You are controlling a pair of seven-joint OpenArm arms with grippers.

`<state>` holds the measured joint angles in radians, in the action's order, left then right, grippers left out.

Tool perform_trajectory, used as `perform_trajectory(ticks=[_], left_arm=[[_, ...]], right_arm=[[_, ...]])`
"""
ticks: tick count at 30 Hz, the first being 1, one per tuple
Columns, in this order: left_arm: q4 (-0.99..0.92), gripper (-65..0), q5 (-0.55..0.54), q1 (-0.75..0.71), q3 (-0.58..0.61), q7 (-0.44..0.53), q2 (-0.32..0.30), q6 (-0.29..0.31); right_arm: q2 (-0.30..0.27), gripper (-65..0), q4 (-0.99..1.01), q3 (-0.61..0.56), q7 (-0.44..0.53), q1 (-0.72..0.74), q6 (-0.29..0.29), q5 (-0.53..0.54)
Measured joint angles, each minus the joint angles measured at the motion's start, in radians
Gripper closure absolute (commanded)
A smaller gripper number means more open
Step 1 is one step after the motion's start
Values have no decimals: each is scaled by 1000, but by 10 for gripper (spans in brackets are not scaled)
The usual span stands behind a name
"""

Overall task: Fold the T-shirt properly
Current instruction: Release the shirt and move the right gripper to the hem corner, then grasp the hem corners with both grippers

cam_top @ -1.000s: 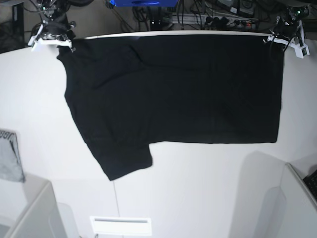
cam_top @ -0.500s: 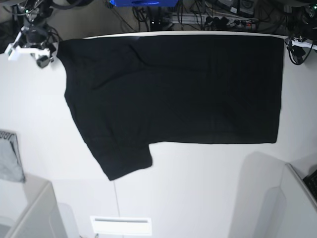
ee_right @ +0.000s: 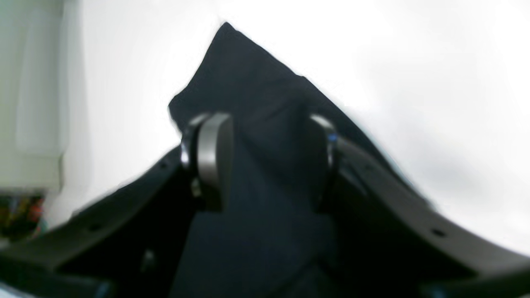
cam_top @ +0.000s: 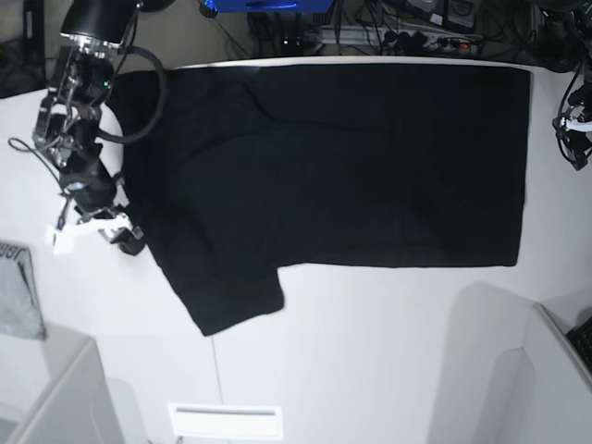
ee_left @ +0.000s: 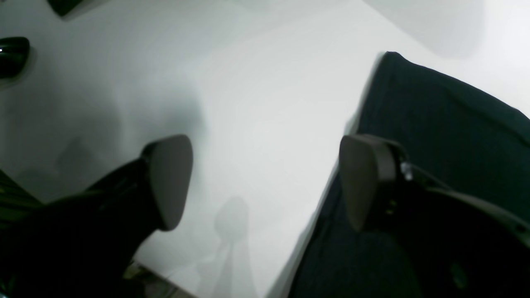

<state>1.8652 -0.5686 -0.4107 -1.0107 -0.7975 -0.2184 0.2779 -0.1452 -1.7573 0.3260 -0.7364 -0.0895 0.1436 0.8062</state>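
1. The T-shirt (cam_top: pixel 342 176) is spread flat on the table (cam_top: pixel 388 351), one sleeve (cam_top: pixel 236 301) sticking out.
2. The right gripper (ee_right: pixel 265 159) is poised at the sleeve side, jaws apart with cloth between them, not clamped.
3. The left gripper (ee_left: pixel 265 182) is spread over bare table beside the hem, empty.
4. A sleeve fold is judged next; the right jaws must be closed on the cloth.

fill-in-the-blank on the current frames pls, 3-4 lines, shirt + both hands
1. The T-shirt lying flat on the table is ____ in colour.
2. In its wrist view the left hand has its fingers spread ____ over bare table beside the shirt's edge.
3. In the base view the right hand is beside the shirt's ____ sleeve.
4. The small grey item lies at the base view's ____ edge.

Missing words: black; open; short; left
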Motion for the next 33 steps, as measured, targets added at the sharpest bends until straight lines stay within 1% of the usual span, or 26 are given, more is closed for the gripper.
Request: perform_trajectory(ticks=[2, 4, 7, 9, 10, 13, 16, 18, 19, 21, 22, 24, 27, 29, 30, 32, 33], left_arm=[[0, -530, -4, 1, 1, 0, 2, 1], [0, -530, -3, 1, 0, -1, 2, 0], [0, -530, 0, -2, -1, -1, 2, 0], [0, -530, 0, -1, 0, -3, -2, 0], [0, -530, 0, 1, 0, -2, -5, 0], [0, -530, 0, -2, -2, 0, -7, 0], [0, -530, 0, -6, -3, -3, -6, 0], [0, -530, 0, -5, -5, -2, -7, 0], [0, -530, 0, -6, -5, -1, -6, 0], [0, -530, 0, -8, -5, -1, -6, 0], [0, -530, 0, -8, -5, -1, -6, 0], [0, -530, 0, -8, -5, 0, -5, 0], [-2, -530, 0, -16, -5, 0, -4, 0], [-2, -530, 0, -27, -5, -1, -6, 3], [-2, -530, 0, -30, -5, -2, -6, 3], [-2, -530, 1, -27, -5, -3, -6, -4], [-2, -530, 0, -24, -5, -3, -6, -3]], right_arm=[[-14, -272, 93, -22, -2, 48, 13, -21], [-49, -272, 171, -65, -6, 103, 17, -23], [-93, -272, 288, -142, 2, 225, 9, -15], [-109, -275, 379, -188, 4, 309, 3, -9], [-116, -284, 432, -210, 8, 349, 3, -8], [-132, -350, 584, -287, 34, 443, 7, -17], [-153, -365, 706, -403, 90, 523, 11, -18], [-153, -366, 769, -478, 142, 568, 9, -8], [-151, -366, 802, -509, 160, 587, -8, -9], [-146, -366, 881, -562, 203, 624, -80, -6], [-143, -365, 929, -584, 229, 639, -103, 0], [-138, -365, 1010, -619, 287, 657, -114, -4], [-137, -365, 1079, -668, 371, 660, -108, -10], [-137, -365, 1096, -699, 385, 671, -110, -10], [-136, -365, 1098, -711, 370, 678, -110, -10], [-130, -365, 1097, -733, 374, 679, -111, -9], [-126, -363, 1096, -747, 387, 678, -111, -13]])
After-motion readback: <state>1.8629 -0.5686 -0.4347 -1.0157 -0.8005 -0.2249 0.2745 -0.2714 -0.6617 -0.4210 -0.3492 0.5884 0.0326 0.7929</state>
